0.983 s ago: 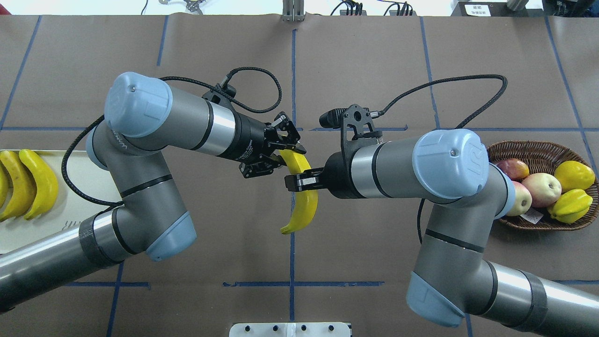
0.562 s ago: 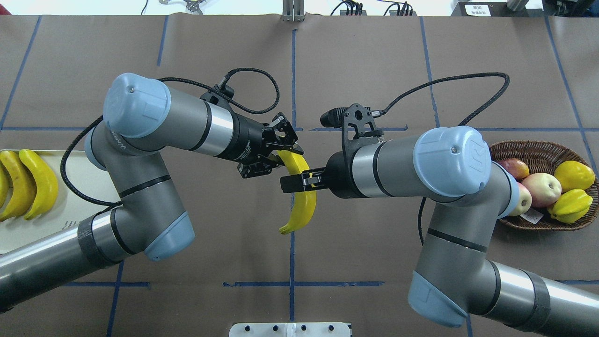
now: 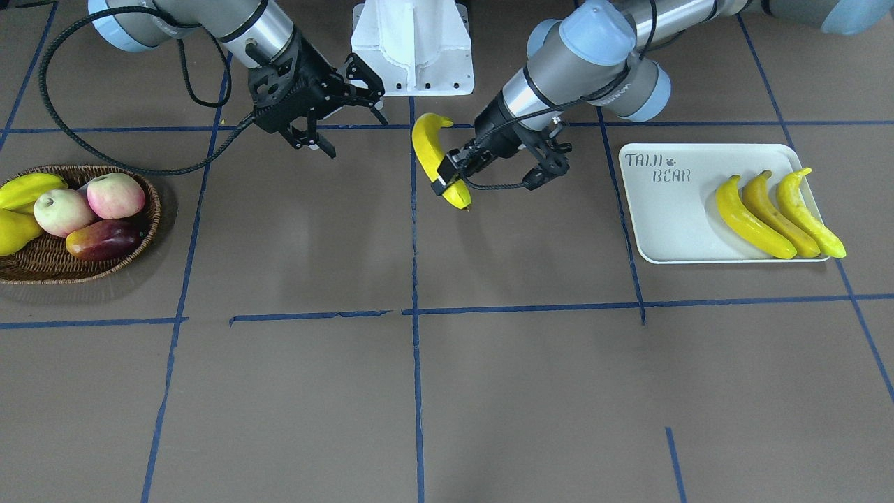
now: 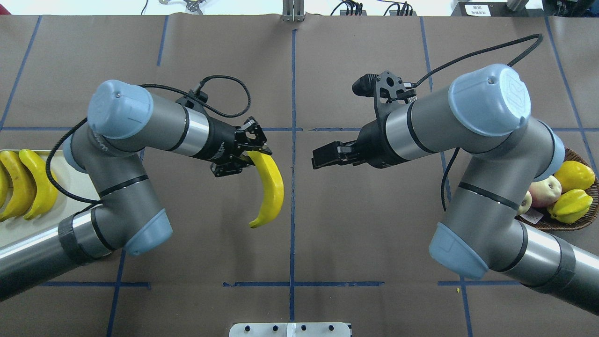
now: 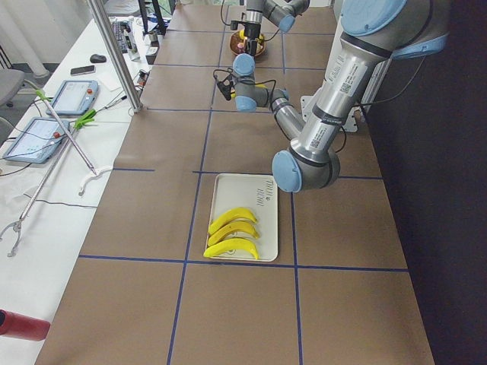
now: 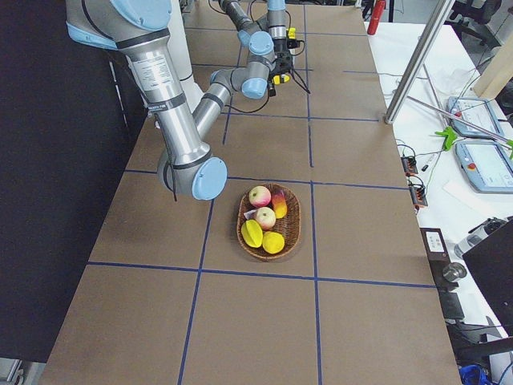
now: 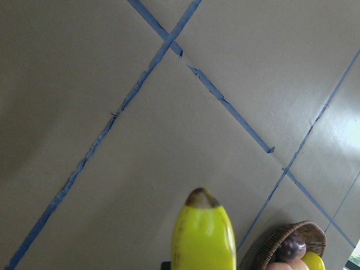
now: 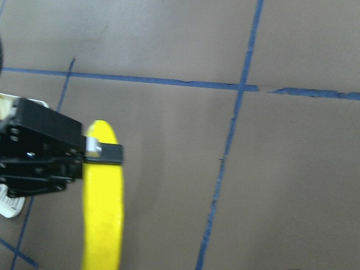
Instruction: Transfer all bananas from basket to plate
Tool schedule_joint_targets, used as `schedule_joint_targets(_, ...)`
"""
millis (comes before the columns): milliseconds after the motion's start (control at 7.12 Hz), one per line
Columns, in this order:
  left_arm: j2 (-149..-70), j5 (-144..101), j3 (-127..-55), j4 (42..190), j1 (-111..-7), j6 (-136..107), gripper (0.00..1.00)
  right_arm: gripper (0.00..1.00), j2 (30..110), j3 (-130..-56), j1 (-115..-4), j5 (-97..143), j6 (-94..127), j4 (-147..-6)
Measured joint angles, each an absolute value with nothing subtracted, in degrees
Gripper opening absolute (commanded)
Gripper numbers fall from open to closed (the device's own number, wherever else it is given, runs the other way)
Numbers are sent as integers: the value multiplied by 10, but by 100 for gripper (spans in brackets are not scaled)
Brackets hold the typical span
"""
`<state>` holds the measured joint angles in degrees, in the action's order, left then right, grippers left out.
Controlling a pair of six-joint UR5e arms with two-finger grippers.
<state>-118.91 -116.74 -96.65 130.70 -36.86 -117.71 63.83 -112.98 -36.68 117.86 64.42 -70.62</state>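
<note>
My left gripper [image 4: 253,156] is shut on the top end of a yellow banana [image 4: 270,188] and holds it above the table, left of the centre line. The front view shows the same gripper [image 3: 447,179] and banana [image 3: 428,142]. My right gripper [image 4: 320,157] is open, empty and apart from the banana; its fingers are spread in the front view [image 3: 357,137]. Three bananas [image 3: 775,216] lie side by side on the cream plate [image 3: 663,216]. The wicker basket [image 3: 149,213] holds no banana. The left wrist view shows the banana's tip [image 7: 203,236].
The basket [image 4: 557,225] at the right holds apples [image 3: 115,195], a dark red mango [image 3: 105,239] and yellow-green fruit [image 4: 573,175]. The plate [image 4: 23,234] lies at the far left under my left arm. The robot's white base [image 3: 412,49] stands at the near edge.
My right gripper has let go of the banana and drawn back to the right. My left arm has moved left with the banana in its grip.
</note>
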Motion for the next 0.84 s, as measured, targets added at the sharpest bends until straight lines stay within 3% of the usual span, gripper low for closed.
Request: schedule_joint_targets(843,-930,-1195,-975,1308,-501,-979,0,99,696,-1134,-489,1195,342,-972)
